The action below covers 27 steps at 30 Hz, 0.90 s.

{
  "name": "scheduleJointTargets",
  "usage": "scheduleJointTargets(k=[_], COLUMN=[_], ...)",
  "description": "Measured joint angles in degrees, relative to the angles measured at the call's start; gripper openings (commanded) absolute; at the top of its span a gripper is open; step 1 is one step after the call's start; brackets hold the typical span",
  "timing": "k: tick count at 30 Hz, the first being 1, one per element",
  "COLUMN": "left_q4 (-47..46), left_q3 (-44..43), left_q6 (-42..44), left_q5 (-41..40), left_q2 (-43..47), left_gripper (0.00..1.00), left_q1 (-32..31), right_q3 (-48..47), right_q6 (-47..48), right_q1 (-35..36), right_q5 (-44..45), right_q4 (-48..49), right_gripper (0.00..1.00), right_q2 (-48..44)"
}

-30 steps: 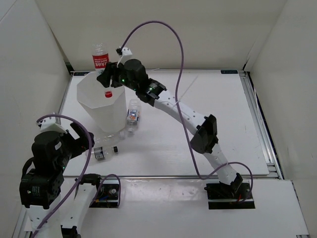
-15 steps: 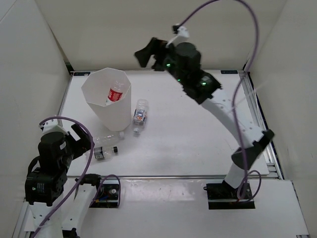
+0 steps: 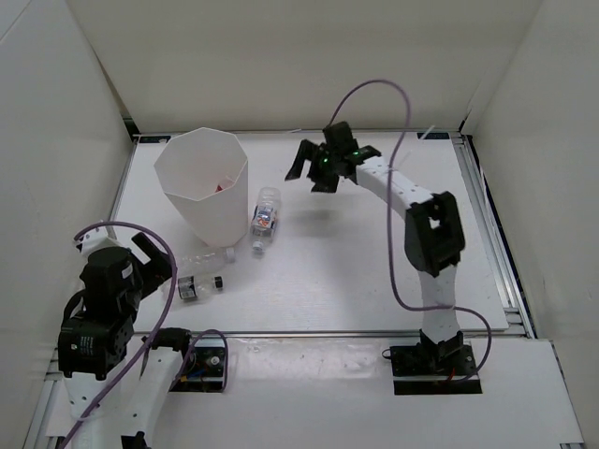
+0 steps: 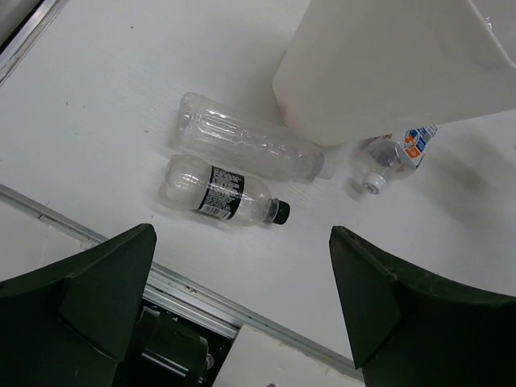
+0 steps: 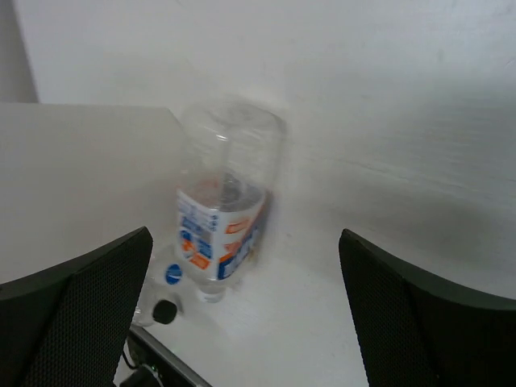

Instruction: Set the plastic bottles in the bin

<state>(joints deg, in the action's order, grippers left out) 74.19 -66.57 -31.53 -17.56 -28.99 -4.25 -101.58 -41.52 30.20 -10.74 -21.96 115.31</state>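
The white faceted bin (image 3: 199, 192) stands at the far left; a bit of red from a bottle (image 3: 223, 187) shows inside it. A bottle with a blue-white label (image 3: 265, 214) (image 5: 219, 208) lies just right of the bin (image 5: 72, 177). Two more plastic bottles lie at its near foot: a clear one (image 4: 250, 147) and a black-capped one (image 4: 216, 192) (image 3: 198, 287). My right gripper (image 3: 313, 170) (image 5: 246, 298) hovers open and holds nothing, right of the bin and beyond the blue-white bottle. My left gripper (image 3: 161, 261) (image 4: 242, 298) is open, near the black-capped bottle.
White walls close in the table on three sides. A metal rail (image 4: 201, 294) runs along the table's near edge. The right arm's purple cable (image 3: 402, 187) loops above the table's middle.
My right gripper opened above the bin and the red-label bottle dropped in. That arm then swung up and away, and came down to the right of the bin. The left arm barely moved.
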Motion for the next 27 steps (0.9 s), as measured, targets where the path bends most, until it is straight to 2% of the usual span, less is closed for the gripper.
scheduleJointTargets(k=[3,6,23,26,27], left_q4=[-0.09,-0.09,0.83,1.2,1.49], left_q3=[0.66,1.31,1.6,1.6,1.6], left_q6=[-0.7,-1.6,-4.52,-4.52,-4.66], left_q5=[-0.79,-1.57,-1.92,-1.95,-1.95], left_q2=[-0.74,-1.57,-6.23,-6.32,-6.32], left_gripper=[1.0,1.0,1.0,1.0,1.0], left_q1=[0.0,0.0,0.0,0.0,0.0], right_q3=[-3.82,-6.84,-18.56,-19.17,-19.15], right_q6=[-0.02,0.0,-3.17,-4.11,-4.57], right_q1=[0.24,0.85,4.76,5.09,5.16], right_q5=[-4.94,-7.5,-16.92,-17.73,-18.01], right_q4=[-3.98,-5.51,-3.34,-2.36,-2.23], right_gripper=[1.0,1.0,1.0,0.88,0.8], right_q2=[10.05,15.5,27.63,28.46,28.59])
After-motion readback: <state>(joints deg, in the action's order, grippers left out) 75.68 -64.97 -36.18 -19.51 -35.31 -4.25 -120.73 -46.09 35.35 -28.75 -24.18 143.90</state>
